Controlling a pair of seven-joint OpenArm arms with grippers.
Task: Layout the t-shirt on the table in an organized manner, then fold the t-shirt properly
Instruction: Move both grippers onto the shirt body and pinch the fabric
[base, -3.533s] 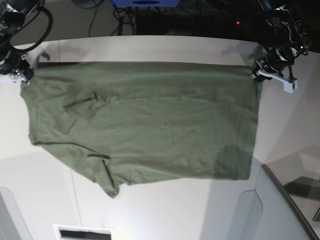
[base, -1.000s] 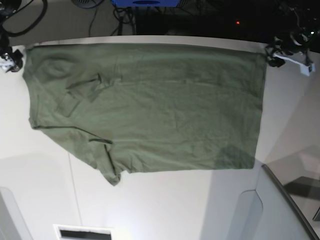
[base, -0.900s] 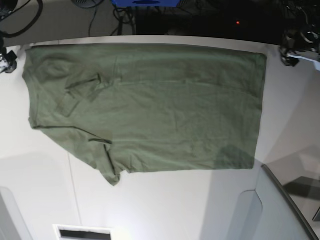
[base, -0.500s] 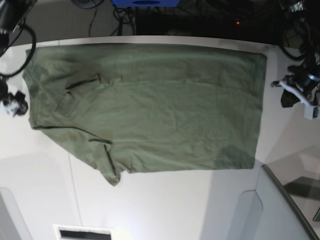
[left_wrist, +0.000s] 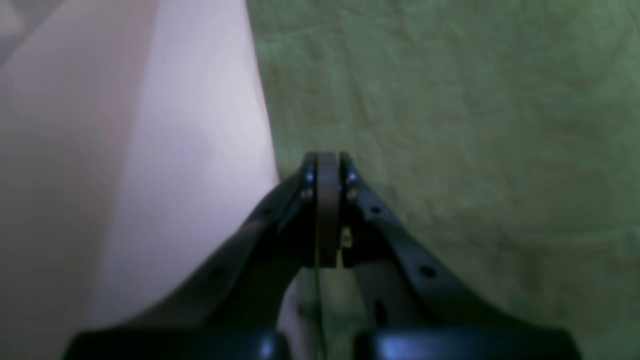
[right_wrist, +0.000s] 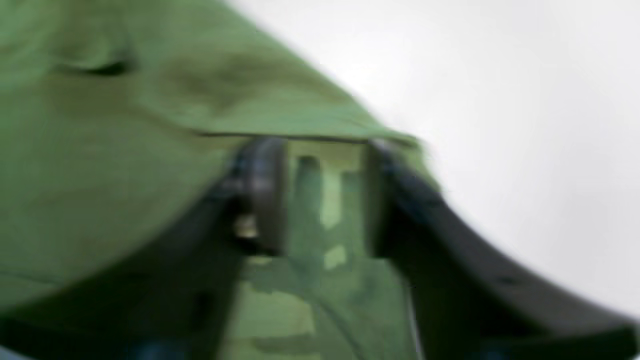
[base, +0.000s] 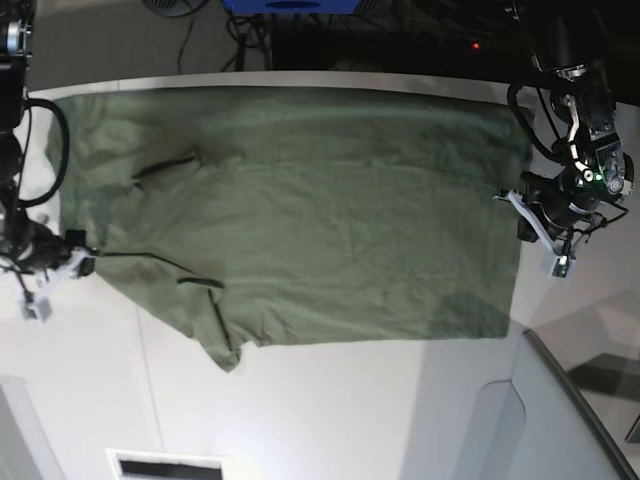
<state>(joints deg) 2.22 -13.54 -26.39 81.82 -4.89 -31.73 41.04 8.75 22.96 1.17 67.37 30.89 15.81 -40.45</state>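
- From the base view alone: whole t-shirt (base: 300, 210) laid open and mostly flat across the far half of the table (base: 330, 410), far hem line almost along the far table edge, bare white tabletop along the near side.
- Also only in that view: one sleeve (base: 215, 340) jutting toward the near edge at the shirt's left end, a small turned-over fold (base: 165, 165) close to the far left corner, a grey panel (base: 560, 420) at the near right corner.
- Left claw (base: 522, 212) at the shirt's right-hand edge, about halfway between far and near table edges; too small there to read the jaws.
- Left wrist view, by contrast, close on that left claw (left_wrist: 327, 160): jaws pressed flat together, tip right at the border between green cloth (left_wrist: 450, 125) and white table (left_wrist: 190, 125). Cannot tell whether any cloth caught between the pads.
- Right claw (base: 80, 262) at the shirt's left-hand edge, near the left table edge, level with the start of the sleeve; jaws not readable from above.
- Right wrist view blurred, yet closer on the right claw (right_wrist: 320, 150): jaws spread apart, straddling a raised lip of the t-shirt (right_wrist: 100, 175), green cloth visible in the gap between them, white table (right_wrist: 500, 100) off to one side. Not clear whether the pads touching the cloth.
- Neither wrist view wide enough for the shirt's outline.
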